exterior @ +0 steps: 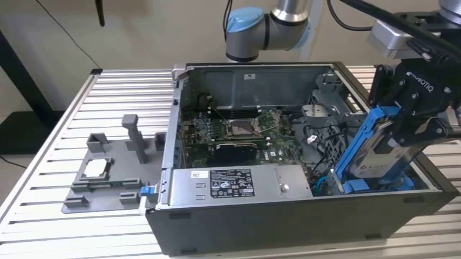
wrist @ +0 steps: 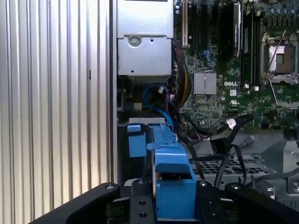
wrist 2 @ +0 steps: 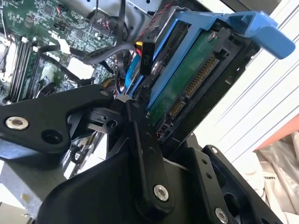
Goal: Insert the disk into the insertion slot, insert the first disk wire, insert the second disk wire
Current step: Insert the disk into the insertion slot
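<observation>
One flat silver-grey rectangular disk in a bright blue plastic carrier [exterior: 378, 162] is all that's in play. The black pincer [exterior: 409, 136] is clamped on its upper end, holding it about upright with the lower end down inside the open dark grey computer case [exterior: 288, 226], in the corner on the exterior view's right. I can't tell from these shots how well it lines up with the insertion slot.

That's my worry tbh. If it's out of line, the carrier could snag on a sheet-metal edge, then jam or twist in the grip. A bundle of loose black wires [wrist: 219, 140] and a black connector [wrist 2: 145, 58] also sit just beside the carrier, so one could get pinched under it.

Count:
- one disk
- one pincer
- one case
- one grey power-supply box with a white sticker [exterior: 223, 186]
- one grey plastic fixture [exterior: 108, 172] on the slatted metal table [exterior: 43, 162]
- wires: several, too tangled to count properly
</observation>
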Tool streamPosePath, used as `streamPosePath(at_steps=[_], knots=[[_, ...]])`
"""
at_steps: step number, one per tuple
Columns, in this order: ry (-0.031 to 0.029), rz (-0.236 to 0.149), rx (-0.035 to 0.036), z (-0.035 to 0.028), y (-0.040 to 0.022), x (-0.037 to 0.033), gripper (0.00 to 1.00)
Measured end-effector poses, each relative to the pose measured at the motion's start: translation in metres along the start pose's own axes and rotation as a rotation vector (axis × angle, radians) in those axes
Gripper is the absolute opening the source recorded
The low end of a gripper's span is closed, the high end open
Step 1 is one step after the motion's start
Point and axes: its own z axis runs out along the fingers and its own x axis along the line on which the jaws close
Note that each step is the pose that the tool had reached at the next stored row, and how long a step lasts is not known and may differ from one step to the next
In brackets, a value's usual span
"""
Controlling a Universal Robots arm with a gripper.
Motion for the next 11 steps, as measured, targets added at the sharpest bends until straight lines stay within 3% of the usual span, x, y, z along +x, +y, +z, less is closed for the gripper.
streamPosePath(at_steps=[11], knots=[[0.0001, 0.0, 0.0, 0.0199, -0.0007, 0.0009, 0.32]])
